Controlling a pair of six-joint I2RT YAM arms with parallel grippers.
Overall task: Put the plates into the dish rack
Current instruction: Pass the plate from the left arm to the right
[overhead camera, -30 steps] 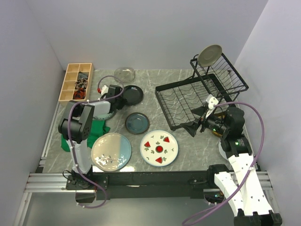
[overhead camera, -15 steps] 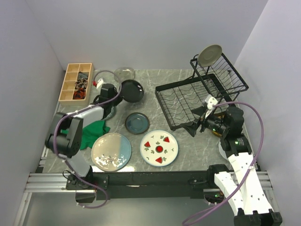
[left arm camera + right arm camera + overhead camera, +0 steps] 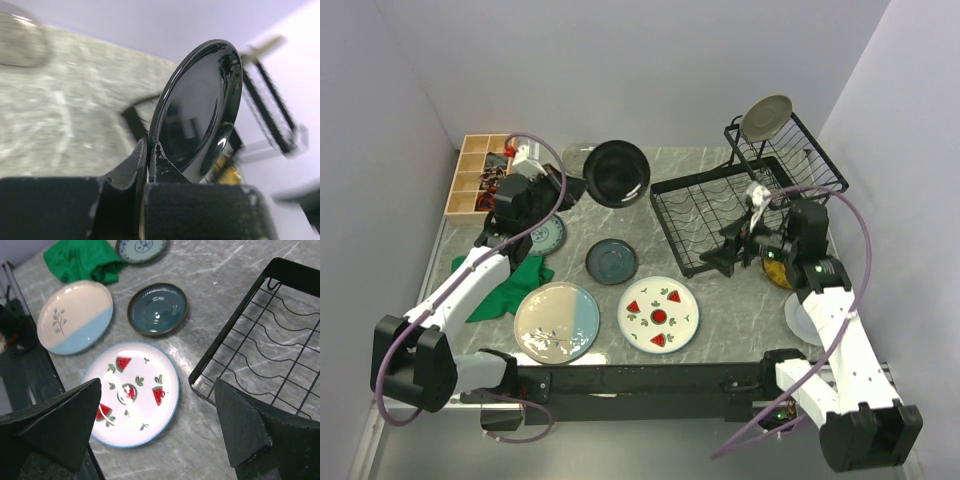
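My left gripper is shut on the rim of the black plate and holds it in the air, left of the dish rack. The left wrist view shows the gripper pinching the plate. My right gripper is open and empty, hovering near the rack's front corner. The slate-blue plate, the cream-and-blue plate and the watermelon plate lie flat. A taupe plate stands in the upper basket.
A green cloth and a small patterned plate lie at the left. A wooden compartment box stands at the back left. A yellow plate and a pale plate lie under my right arm.
My left gripper has lifted the black plate off the table and carried it up. My right gripper has shifted a little toward the rack's front corner.
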